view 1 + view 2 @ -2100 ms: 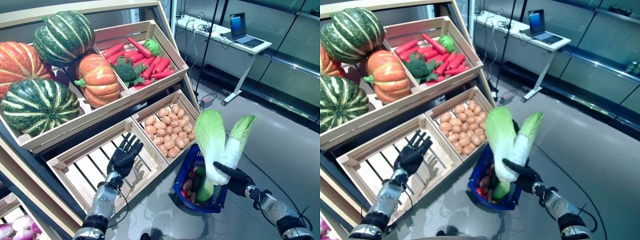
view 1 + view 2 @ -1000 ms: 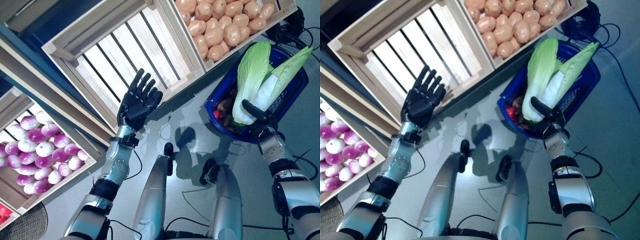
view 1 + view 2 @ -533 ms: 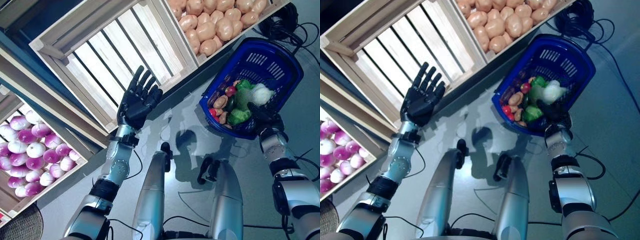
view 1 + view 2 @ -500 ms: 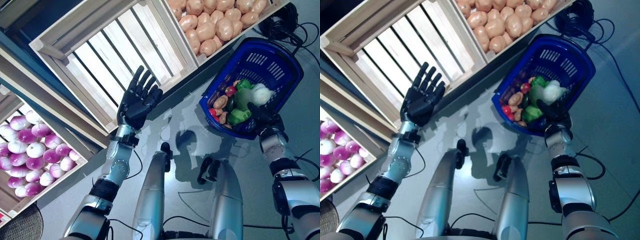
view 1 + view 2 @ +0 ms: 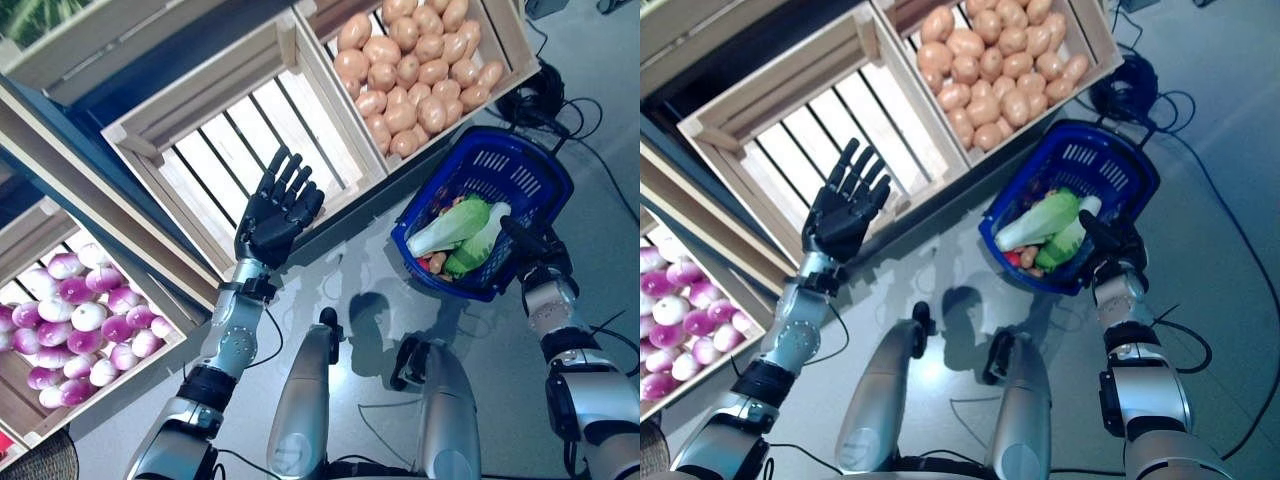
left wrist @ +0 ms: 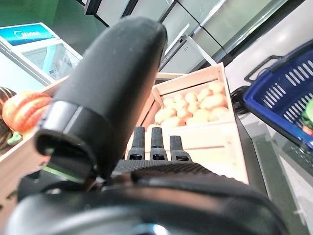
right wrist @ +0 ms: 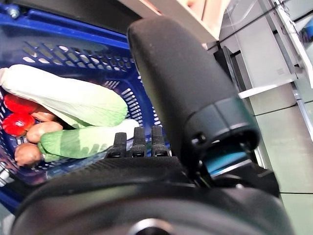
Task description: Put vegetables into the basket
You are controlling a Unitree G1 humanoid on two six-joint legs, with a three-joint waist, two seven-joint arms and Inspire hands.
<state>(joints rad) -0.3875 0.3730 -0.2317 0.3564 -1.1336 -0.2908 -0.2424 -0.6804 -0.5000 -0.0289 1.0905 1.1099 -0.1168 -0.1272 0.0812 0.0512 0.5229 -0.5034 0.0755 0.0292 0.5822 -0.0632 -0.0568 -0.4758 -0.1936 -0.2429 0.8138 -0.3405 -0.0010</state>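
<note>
A blue plastic basket (image 5: 530,165) stands on the floor below the potato crate. Two pale green and white cabbages (image 5: 455,220) lie across it on top of smaller red, brown and green vegetables (image 7: 17,122). My right hand (image 5: 535,243) is at the basket's near right rim, open, with straight fingers (image 7: 134,142) reaching over the cabbages (image 7: 73,100) and holding nothing. My left hand (image 5: 275,215) is raised in front of the empty slatted crate (image 5: 230,150), open with spread fingers and nothing in it.
A wooden crate of potatoes (image 5: 420,70) sits right behind the basket. A lower crate at the left holds purple and white bulbs (image 5: 70,320). A coil of black cable (image 5: 535,95) lies beside the basket's far side.
My right hand has let go of the cabbages, which stood upright in its grip a second ago and now lie flat in the basket. The camera has shifted. The left hand keeps its pose.
</note>
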